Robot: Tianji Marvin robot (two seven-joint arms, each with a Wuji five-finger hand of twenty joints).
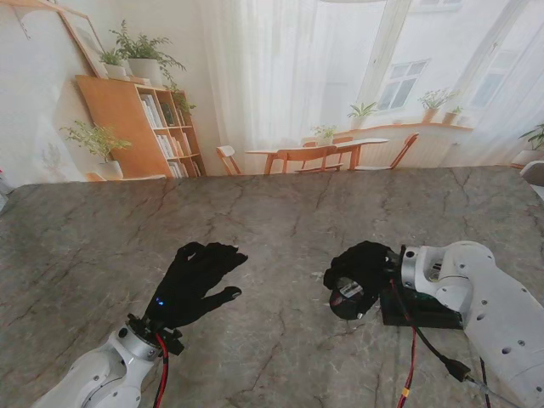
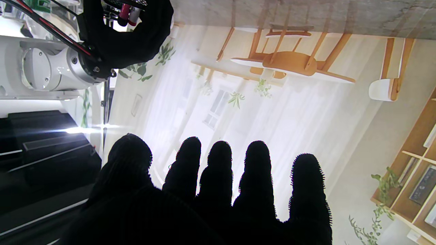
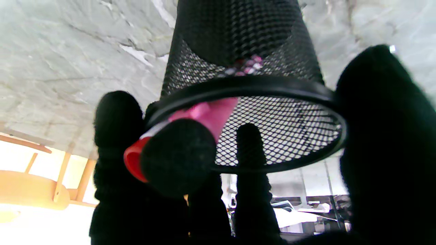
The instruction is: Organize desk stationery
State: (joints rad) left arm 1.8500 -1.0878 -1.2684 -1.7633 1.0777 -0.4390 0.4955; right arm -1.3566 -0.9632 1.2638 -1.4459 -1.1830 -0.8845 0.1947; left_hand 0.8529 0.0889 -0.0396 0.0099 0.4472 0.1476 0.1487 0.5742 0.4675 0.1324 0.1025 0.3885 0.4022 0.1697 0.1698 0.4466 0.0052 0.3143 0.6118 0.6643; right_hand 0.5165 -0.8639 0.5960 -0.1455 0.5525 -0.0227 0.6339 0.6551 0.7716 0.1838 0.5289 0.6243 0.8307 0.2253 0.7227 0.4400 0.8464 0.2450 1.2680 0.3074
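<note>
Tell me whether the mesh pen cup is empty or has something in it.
Not empty. In the right wrist view a pink marker with a red end pokes out of the mesh pen cup, which the right hand grips.

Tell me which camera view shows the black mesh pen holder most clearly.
The right wrist view: the mesh pen holder fills it, rim, mesh and a pink marker visible. The stand view shows it mostly hidden inside the right hand. The left wrist view catches only part.

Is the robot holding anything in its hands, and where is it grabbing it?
The right robot hand holds a black mesh pen cup by its rim, fingers around the opening. The left robot hand holds nothing.
</note>
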